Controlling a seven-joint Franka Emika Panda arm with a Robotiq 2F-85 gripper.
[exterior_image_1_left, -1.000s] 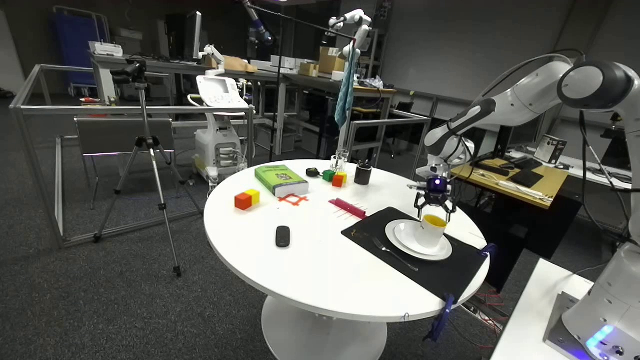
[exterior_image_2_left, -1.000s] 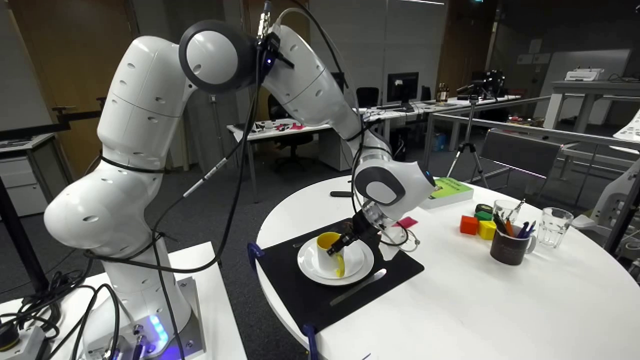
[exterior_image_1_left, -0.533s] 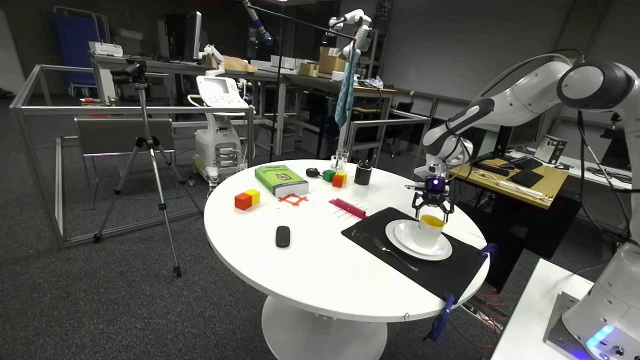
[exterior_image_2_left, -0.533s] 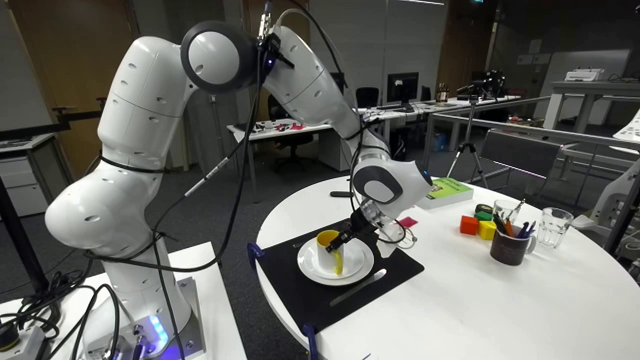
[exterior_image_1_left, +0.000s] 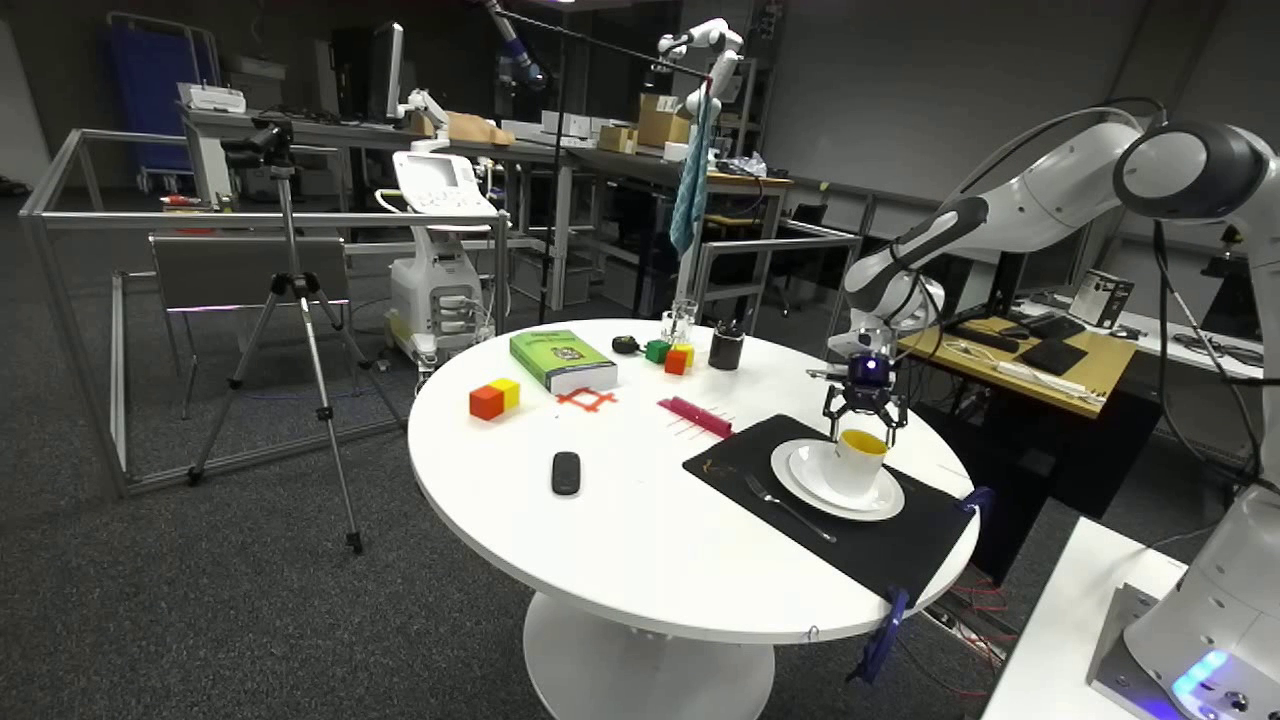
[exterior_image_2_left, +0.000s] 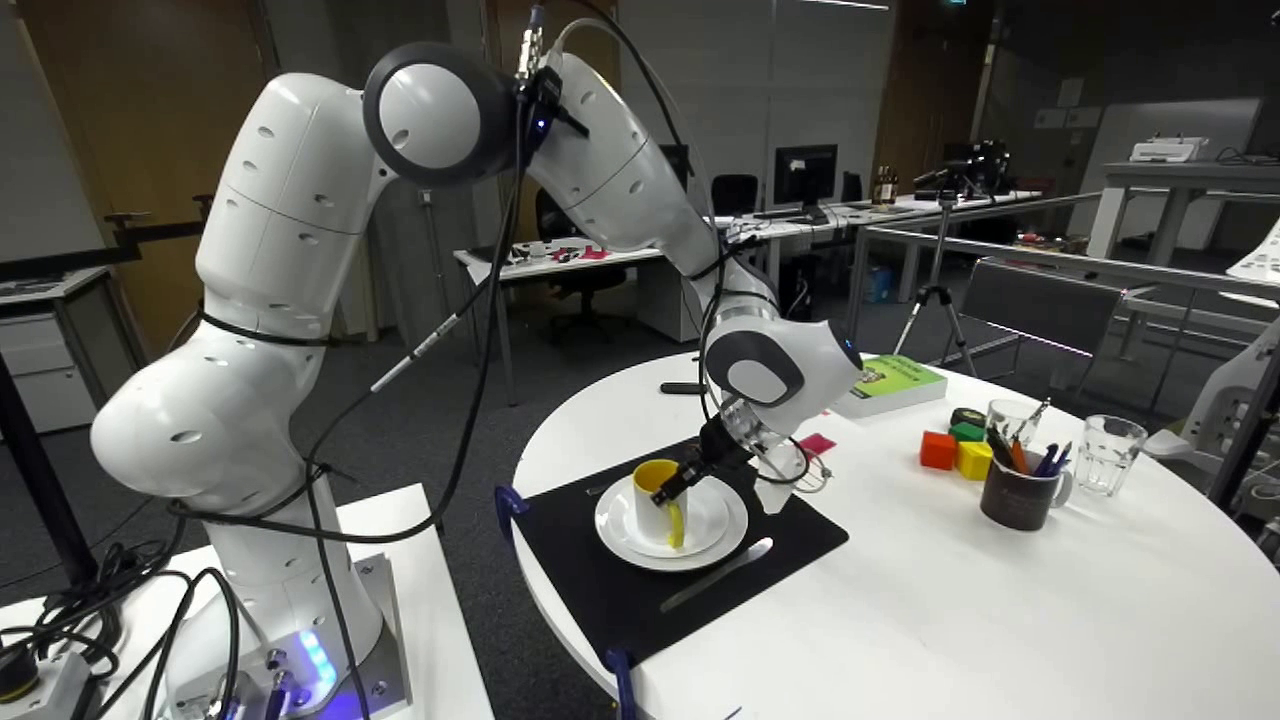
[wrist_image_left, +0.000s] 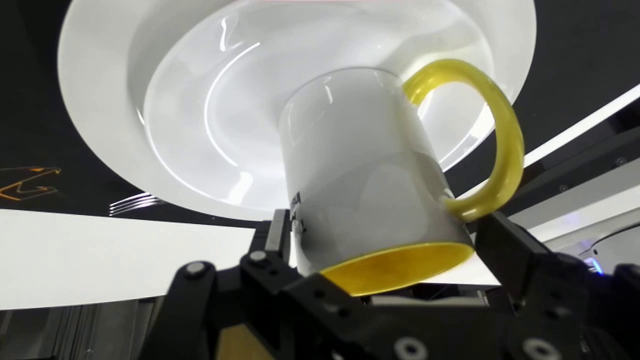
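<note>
Dim lab, grey carpet, metal railings, and a camera tripod (exterior_image_1_left: 288, 230) way off to the left in an exterior view. Next is a round white table (exterior_image_1_left: 640, 540), and going left to right it's got a red block (exterior_image_1_left: 487, 402) against a yellow block (exterior_image_1_left: 511, 392), a green book (exterior_image_1_left: 562, 352), some black remote-looking thing (exterior_image_1_left: 566, 473) and a pink strip (exterior_image_1_left: 697, 417). Then there's a black placemat (exterior_image_1_left: 735, 465) with a fork (exterior_image_1_left: 800, 517), a big plate (exterior_image_1_left: 781, 472), a smaller plate (exterior_image_1_left: 812, 478) on that, and a white mug (exterior_image_1_left: 858, 472) standing upright on the small one.

Right at the mug's top is the gripper (exterior_image_1_left: 863, 436), jaws spread wide, on the only arm at this table. In the wrist view the fingers (wrist_image_left: 277, 232) straddle the rim, so the mug lies between them and below. Doesn't look gripped to me; can't tell if either finger touches. Mug's long axis is vertical, but in an exterior view, where a knife (exterior_image_2_left: 716, 576) shows on the placemat, the gripper sits at a slant to it. Yellow handle (wrist_image_left: 507, 145) pokes out to the right in the wrist view, lower end just beside that finger.
</note>
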